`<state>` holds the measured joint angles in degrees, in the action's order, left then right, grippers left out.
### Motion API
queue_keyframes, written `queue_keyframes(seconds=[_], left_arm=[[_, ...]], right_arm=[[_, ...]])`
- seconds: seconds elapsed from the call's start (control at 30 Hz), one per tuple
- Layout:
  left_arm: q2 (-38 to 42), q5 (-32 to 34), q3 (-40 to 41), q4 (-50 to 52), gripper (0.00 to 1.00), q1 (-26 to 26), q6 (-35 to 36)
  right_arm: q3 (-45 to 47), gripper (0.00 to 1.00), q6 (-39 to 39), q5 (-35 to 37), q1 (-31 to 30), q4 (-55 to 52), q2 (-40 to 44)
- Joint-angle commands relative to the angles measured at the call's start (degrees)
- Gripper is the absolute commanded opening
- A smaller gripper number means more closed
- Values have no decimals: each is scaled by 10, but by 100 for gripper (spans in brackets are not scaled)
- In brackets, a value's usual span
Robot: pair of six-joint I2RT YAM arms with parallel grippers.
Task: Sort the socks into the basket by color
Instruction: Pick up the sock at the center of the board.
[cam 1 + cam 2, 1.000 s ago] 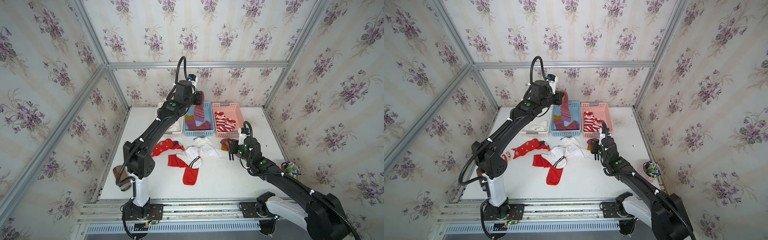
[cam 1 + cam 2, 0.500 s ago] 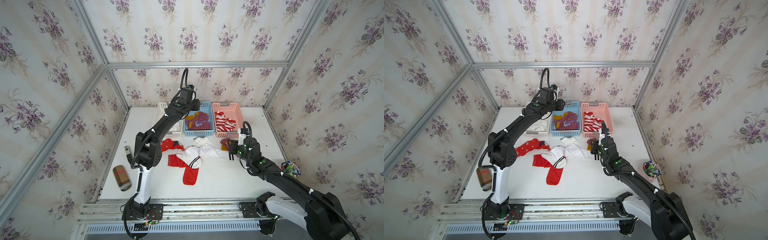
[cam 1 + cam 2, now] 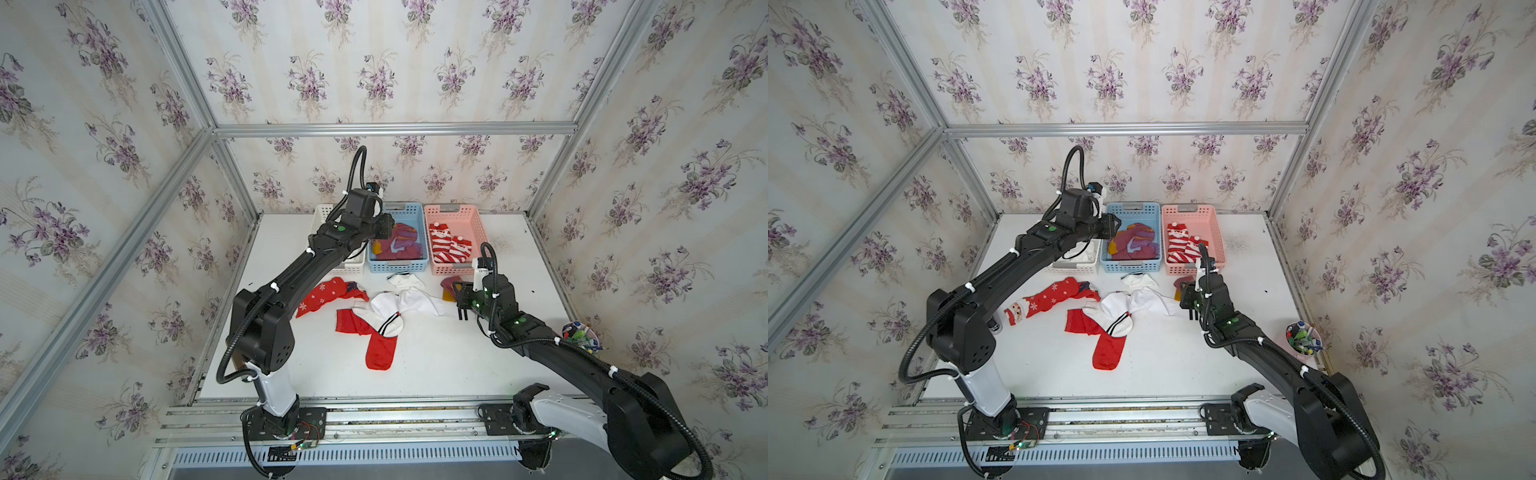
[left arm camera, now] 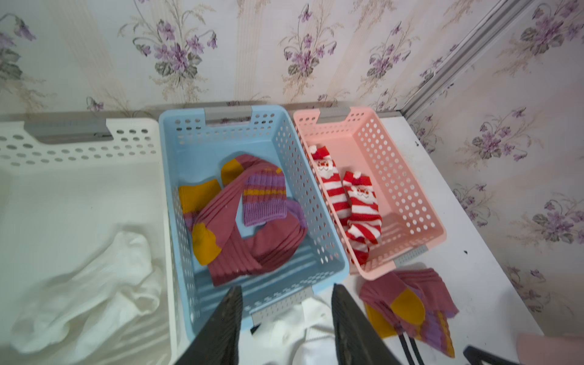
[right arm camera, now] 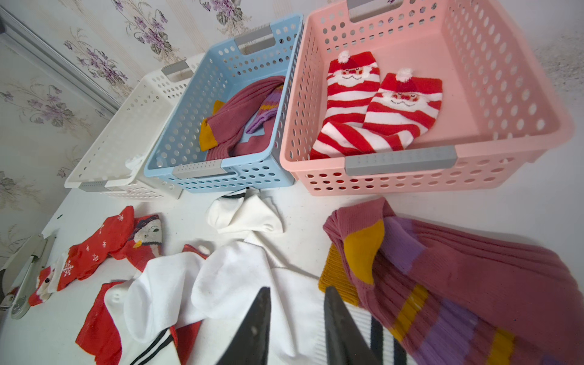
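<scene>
Floral wallpaper (image 3: pixel 374 62) closes round a white table (image 3: pixel 436 365), where three baskets stand in a row at the centre of the frame against the back wall. Judged from how things lie, the sorting is roughly half done. The white basket (image 4: pixel 79 151) holds a crumpled white sock (image 4: pixel 104 284). The blue basket (image 4: pixel 196 136) holds a heap of maroon socks (image 4: pixel 252 240) with mustard toes and a lilac band. The pink basket (image 4: pixel 395 177) holds two striped Santa socks (image 4: pixel 360 205). Left loose on the table, just below the baskets in both top views, are a red snowflake sock (image 3: pixel 328 293), a plain red sock (image 3: pixel 380 351), white socks with black stripes (image 3: pixel 388 311), a small folded white sock (image 3: pixel 405 281) and one maroon sock (image 5: pixel 474 284) lying in front of the pink basket. The left gripper (image 4: pixel 286 287) hangs over the near rim of the blue basket with its jaws well apart and nothing between them. The right gripper (image 5: pixel 297 289) points down at the white socks, just beside the loose maroon sock. Its jaws stand a narrow gap apart and grip nothing that shows, though I cannot tell whether the tips touch the fabric.
</scene>
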<state>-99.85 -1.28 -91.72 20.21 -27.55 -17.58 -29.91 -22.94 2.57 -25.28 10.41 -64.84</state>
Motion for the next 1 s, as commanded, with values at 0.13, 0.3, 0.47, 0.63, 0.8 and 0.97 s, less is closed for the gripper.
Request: queue_keyframes(seconds=[0.13,0.3,0.47,0.63,0.8,0.97], left_arm=[[128,46,186,-53,51,-28,-30],[210,64,298,-94,52,-55,-54],[245,76,358,-108,52,-84,-65],[273,74,414,-129,54,-107,-96],[289,79,436,-123,54,-122,-104],[296,82,440,-116,58,-129,-101]], right_arm=[[-12,31,4,28,1,3,-18],[-15,29,4,28,1,7,-39],[-20,27,5,32,5,10,-66],[-31,27,6,33,8,12,-89],[-44,26,7,38,12,7,-111],[-44,27,3,47,19,8,-118]])
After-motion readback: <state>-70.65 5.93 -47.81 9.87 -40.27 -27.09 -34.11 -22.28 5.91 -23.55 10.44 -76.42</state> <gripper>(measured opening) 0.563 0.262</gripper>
